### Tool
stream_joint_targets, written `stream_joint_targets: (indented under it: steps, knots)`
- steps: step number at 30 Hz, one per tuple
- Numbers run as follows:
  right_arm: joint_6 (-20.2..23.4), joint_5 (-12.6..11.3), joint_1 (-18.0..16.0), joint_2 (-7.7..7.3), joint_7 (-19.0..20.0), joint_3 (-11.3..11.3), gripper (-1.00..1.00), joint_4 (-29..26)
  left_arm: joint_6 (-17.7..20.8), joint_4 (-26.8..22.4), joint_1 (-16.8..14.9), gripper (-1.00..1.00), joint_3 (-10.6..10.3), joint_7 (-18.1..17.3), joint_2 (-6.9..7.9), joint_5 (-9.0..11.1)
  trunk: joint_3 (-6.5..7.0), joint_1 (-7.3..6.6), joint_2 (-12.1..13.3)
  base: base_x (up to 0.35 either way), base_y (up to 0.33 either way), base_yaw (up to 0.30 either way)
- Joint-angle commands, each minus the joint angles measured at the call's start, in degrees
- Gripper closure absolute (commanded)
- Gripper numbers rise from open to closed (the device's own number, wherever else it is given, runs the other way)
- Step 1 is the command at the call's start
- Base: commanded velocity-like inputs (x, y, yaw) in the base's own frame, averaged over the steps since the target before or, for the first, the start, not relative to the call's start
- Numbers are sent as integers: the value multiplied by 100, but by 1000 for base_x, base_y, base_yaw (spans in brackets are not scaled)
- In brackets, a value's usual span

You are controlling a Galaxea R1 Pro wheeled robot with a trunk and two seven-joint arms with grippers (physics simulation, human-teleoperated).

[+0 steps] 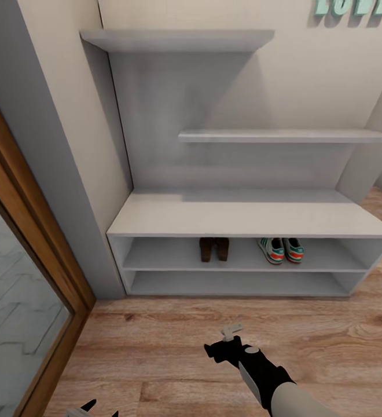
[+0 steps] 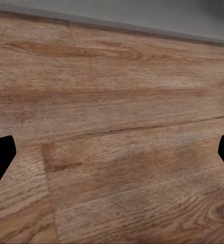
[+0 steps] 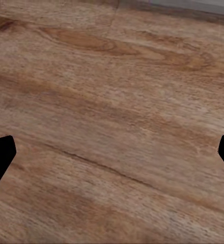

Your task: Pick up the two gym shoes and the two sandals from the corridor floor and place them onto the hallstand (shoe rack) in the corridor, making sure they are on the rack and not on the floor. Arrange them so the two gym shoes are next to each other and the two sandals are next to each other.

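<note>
Hallstand (image 1: 237, 215), upper open shelf row: sandals (image 1: 213, 249) paired left, gym shoes (image 1: 281, 250) paired right.

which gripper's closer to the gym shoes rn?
Right. The right gripper hangs over the floor in front of the gym shoes; the left gripper sits farther back, off to their left.

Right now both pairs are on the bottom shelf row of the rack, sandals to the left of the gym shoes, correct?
Not quite. The head view shows the sandals and the gym shoes on the upper of the two open shelf rows of the hallstand, not the bottom one. The rest holds: the sandals sit to the left of the gym shoes, each pair side by side.
</note>
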Motion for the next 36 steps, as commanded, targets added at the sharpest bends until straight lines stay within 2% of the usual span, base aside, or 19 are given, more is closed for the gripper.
stream_joint_targets:
  steps: [1, 2, 6, 8, 9, 11, 17, 26, 36]
  knots:
    - [25, 46, 1, -6, 11, 4, -100, -10, -13, 7, -4, -100, 10, -29, 0, 15, 14, -24, 40, 0, 0, 0]
    - [-28, 50, 1, -89, 12, 6, -100, 35, -13, 13, -4, -100, 14, -25, 2, 16, 32, -46, 80, 0, 0, 0]
    - [-129, 46, 1, -234, 12, 7, -100, 113, -13, 57, -3, -100, 81, -22, 3, 16, 104, -133, 240, 0, 0, 0]
    - [-212, 40, 1, -356, 13, 7, -100, 151, -13, 98, -3, -100, 212, -21, -1, 11, 139, -177, 321, 0, 0, 0]
    - [-354, 36, 2, -572, 18, 12, -100, 230, -13, 132, -3, -100, 427, -20, -4, -5, 157, -199, 361, 0, 0, 0]
    - [-433, 37, 5, -640, 19, 13, -100, 296, -13, 139, -3, -100, 477, -20, -4, -7, 193, -243, 441, 0, 0, 0]
    - [-856, 57, 23, -749, 20, 15, -100, 615, -13, 148, -3, -100, 541, -22, -6, -16, 301, -375, 681, 0, 0, 0]
    - [-1773, 69, 163, -953, 26, 23, -100, 1211, -13, 151, -3, -100, 560, -21, -8, -19, 463, -573, 1042, 0, 0, 0]
    - [-2610, 78, 641, -1035, 29, 24, -100, 1463, -13, 152, -3, -100, 565, -20, -5, -19, 642, -792, 1444, 0, 0, 0]
